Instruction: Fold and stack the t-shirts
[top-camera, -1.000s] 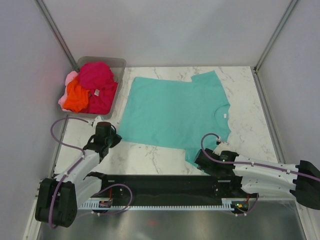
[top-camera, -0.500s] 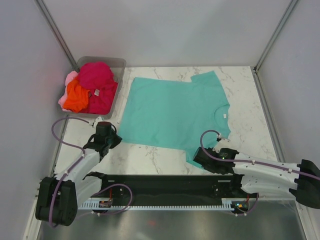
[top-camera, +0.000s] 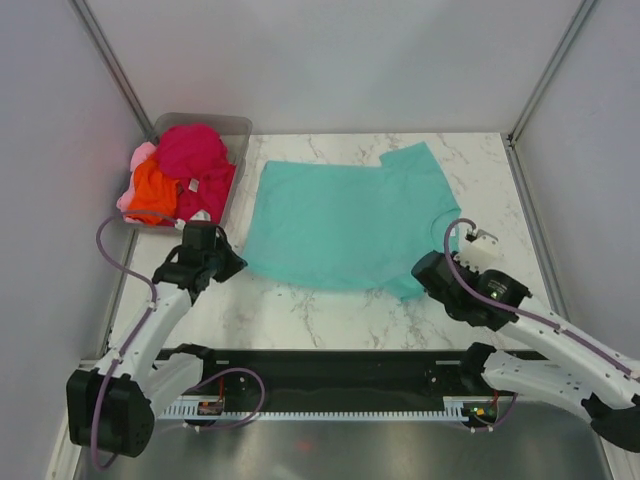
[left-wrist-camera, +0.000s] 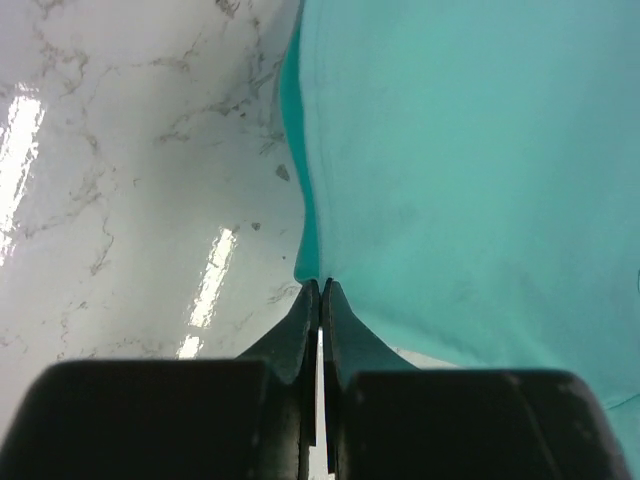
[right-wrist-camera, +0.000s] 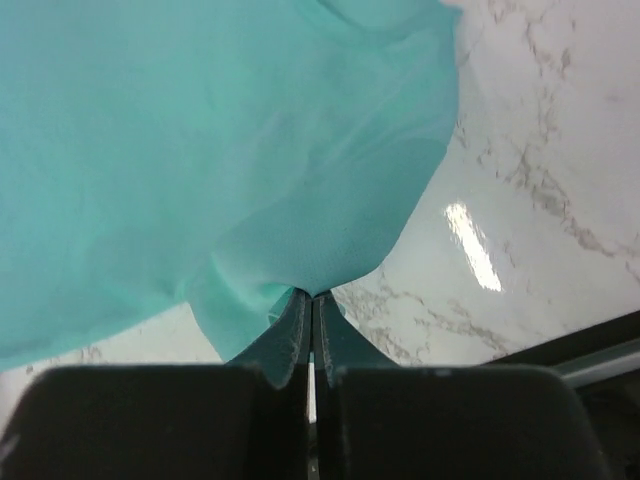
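Observation:
A teal t-shirt (top-camera: 345, 215) lies spread on the marble table, its near edge lifted at both ends. My left gripper (top-camera: 238, 262) is shut on its near-left hem corner (left-wrist-camera: 312, 270). My right gripper (top-camera: 424, 277) is shut on the near-right sleeve edge (right-wrist-camera: 305, 270), and the cloth drapes up from the fingertips. An orange t-shirt (top-camera: 152, 192), a magenta-red one (top-camera: 192, 150) and a light pink one (top-camera: 140, 157) lie bunched in the clear bin.
The clear plastic bin (top-camera: 238, 125) stands at the back left of the table. Bare marble (top-camera: 490, 180) shows right of the shirt. A black rail (top-camera: 330, 370) runs along the near edge between the arm bases. Grey walls close in both sides.
The right gripper has closed on the sleeve edge and lifted it up and away from the rail. The left gripper has also risen and moved forward with the hem, drawing the near edge inward.

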